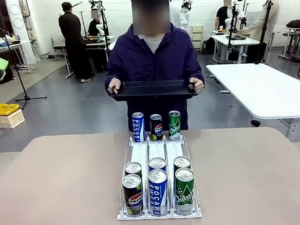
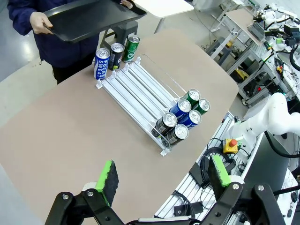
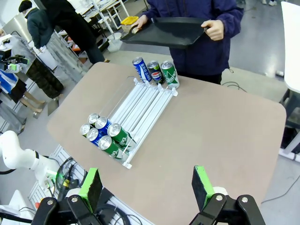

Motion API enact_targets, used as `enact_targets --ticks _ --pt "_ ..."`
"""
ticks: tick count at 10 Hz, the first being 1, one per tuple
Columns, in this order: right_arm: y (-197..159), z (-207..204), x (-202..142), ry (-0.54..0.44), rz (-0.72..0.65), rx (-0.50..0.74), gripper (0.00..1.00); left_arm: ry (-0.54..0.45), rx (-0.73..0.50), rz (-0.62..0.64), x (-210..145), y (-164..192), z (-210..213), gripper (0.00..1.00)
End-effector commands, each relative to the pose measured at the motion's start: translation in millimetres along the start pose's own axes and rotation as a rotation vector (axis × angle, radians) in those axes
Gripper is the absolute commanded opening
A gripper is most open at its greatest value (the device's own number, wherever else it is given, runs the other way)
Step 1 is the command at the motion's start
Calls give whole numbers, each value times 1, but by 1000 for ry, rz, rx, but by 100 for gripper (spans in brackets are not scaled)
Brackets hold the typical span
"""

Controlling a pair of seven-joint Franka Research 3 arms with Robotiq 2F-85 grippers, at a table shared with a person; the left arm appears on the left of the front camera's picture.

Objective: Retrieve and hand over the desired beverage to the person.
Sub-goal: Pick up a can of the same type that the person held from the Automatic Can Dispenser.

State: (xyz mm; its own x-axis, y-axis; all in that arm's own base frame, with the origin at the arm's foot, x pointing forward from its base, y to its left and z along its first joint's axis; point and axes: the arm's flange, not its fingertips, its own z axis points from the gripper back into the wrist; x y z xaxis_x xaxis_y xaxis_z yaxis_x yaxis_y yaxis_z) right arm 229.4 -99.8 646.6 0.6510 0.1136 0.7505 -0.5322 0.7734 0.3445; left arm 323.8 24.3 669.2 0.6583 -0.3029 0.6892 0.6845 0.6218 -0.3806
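Observation:
Across the table the person point(image 1: 154, 55) in a dark hooded jacket holds a black tray point(image 1: 153, 88) level in both hands. A clear three-lane can rack point(image 1: 156, 153) runs down the middle of the table. At its far end stand a blue Pocari can point(image 1: 138, 127), a black Pepsi can point(image 1: 156, 127) and a green Chilsung can point(image 1: 174, 125). Several more cans point(image 1: 158, 192) are packed at its near end. My left gripper point(image 2: 163, 173) hangs open high above the near table edge, holding nothing. My right gripper point(image 3: 146, 183) is likewise open and empty, well short of the rack point(image 3: 140, 105).
The brown table point(image 1: 52, 191) has wide bare areas on both sides of the rack. A white table point(image 1: 267, 89) stands at the back right and a yellow crate point(image 1: 2, 109) on the floor at the left. Other people work farther back.

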Motion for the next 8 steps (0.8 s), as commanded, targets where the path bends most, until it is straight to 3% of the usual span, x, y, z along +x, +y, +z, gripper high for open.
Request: enact_targets --ticks 1,8 --pt "-1 -4 -1 -1 8 22 100 -9 -13 -19 -1 1 -1 100" --pt "-1 -4 -1 -1 8 22 100 -9 -13 -19 -1 1 -1 100"
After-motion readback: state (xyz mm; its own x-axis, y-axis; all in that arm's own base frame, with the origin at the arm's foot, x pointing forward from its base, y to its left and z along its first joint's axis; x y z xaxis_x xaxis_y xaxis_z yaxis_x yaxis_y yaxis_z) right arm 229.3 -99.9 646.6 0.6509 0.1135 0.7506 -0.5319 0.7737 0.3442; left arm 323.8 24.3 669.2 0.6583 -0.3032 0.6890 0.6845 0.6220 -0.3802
